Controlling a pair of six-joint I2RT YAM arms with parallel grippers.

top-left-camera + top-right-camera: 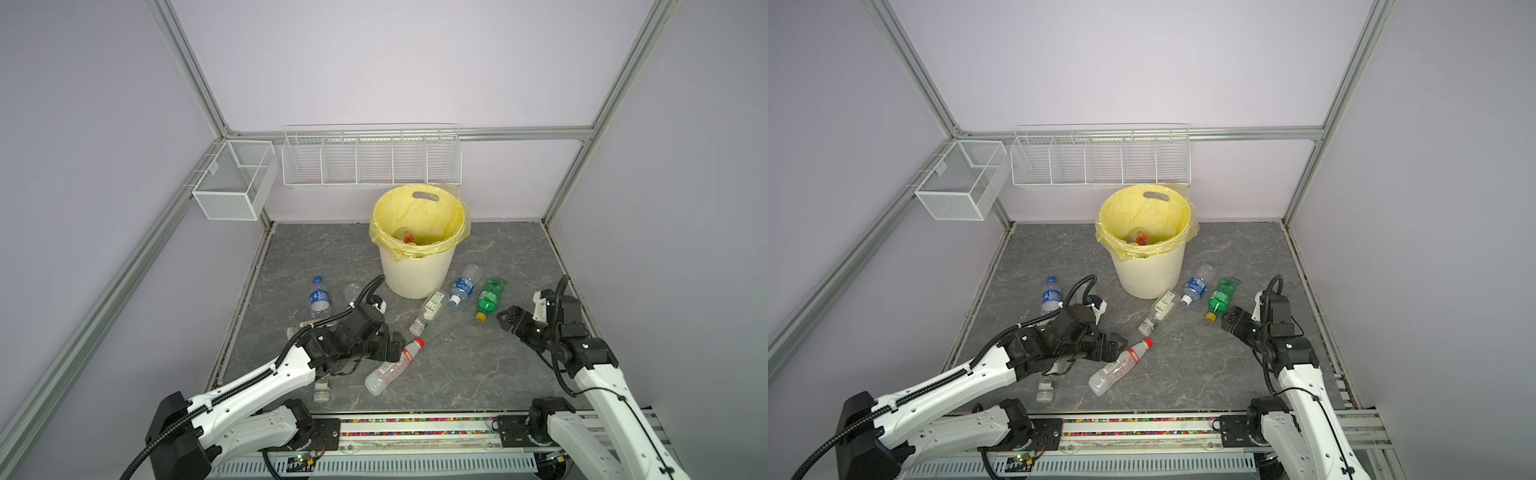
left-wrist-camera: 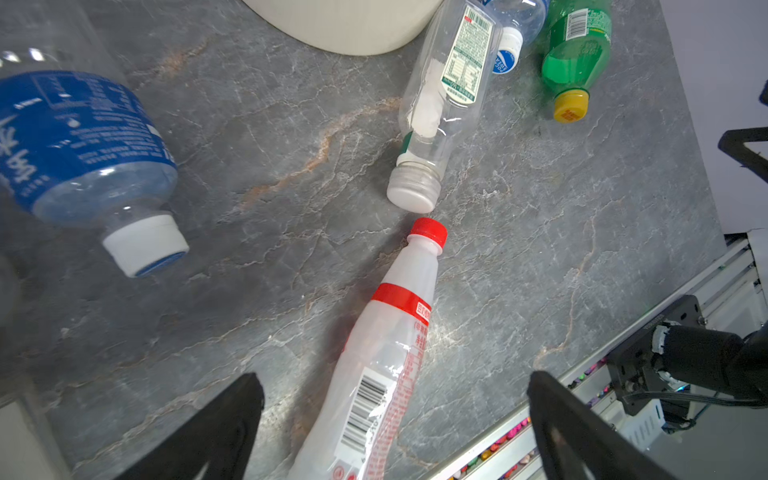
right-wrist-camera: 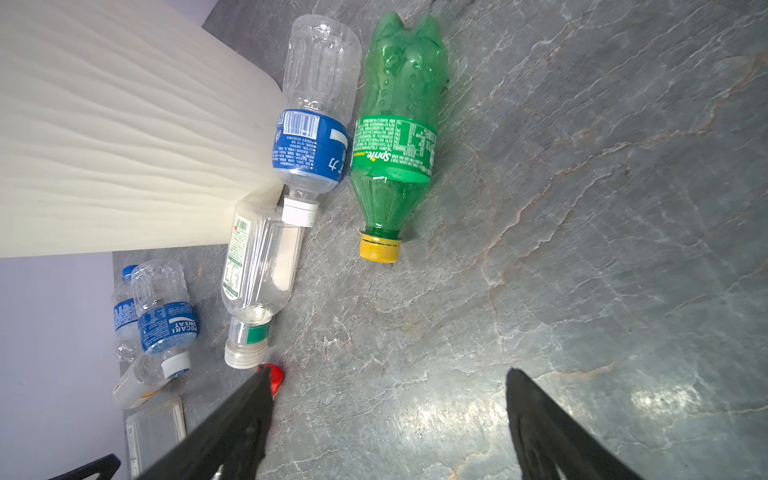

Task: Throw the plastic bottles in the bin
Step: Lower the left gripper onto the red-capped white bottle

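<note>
left tool (image 2: 392, 378) spread wide around the red-capped bottle (image 2: 409, 282) (right tool (image 3: 388, 372) spread, empty)

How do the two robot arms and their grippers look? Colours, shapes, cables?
The left arm and right arm have white shells and black joints. A black ribbed hose follows the left one, a thin black cable along the right. The left gripper and right gripper are black, with tapered fingers.
</note>
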